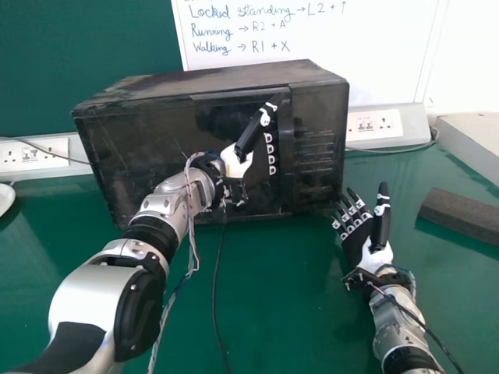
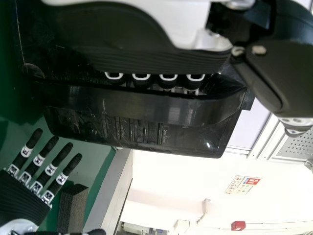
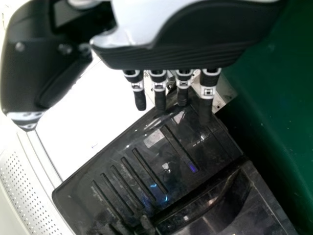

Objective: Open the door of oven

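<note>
A black oven (image 1: 187,148) stands on the table with its door shut; its upright handle (image 1: 286,148) is right of the door's middle. My left hand (image 1: 238,160) is at the door, its thumb pointing up across the handle's upper part. In the left wrist view, the fingers of my left hand (image 2: 142,81) are extended into the gap behind the handle (image 2: 142,104), which hides their tips. My right hand (image 1: 359,234) is open, thumb up, in front of the oven's lower right corner. In the right wrist view, my right hand (image 3: 171,54) has straight fingers, beside the oven's control side (image 3: 146,166).
The green table (image 1: 288,296) extends in front of the oven. A dark foam block (image 1: 460,214) lies at the right. Behind are wall sockets (image 1: 374,125) and a whiteboard (image 1: 390,47). A black cable (image 1: 216,288) hangs by my left arm.
</note>
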